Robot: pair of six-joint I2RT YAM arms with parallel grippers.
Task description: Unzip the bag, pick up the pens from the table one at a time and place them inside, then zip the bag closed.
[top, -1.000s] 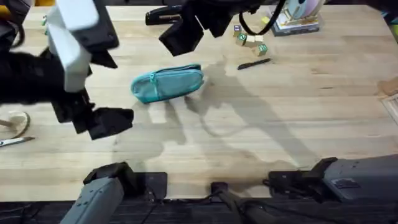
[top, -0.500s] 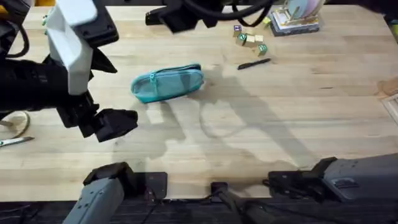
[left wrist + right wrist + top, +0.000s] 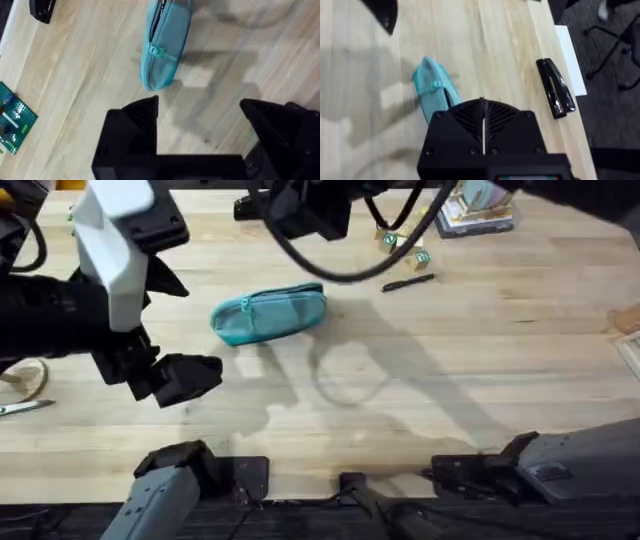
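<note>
Overhead, you are seeing the teal fabric zip pouch (image 3: 268,313) lying partly unzipped mid-bench, thin black stick pen (image 3: 408,282) lying unpicked toward the far edge. Left wrist: your left end effector (image 3: 200,132) is gaping wide near the pouch. Right wrist: your right end effector (image 3: 482,112) is closing, holding nothing; everything is remaining.
</note>
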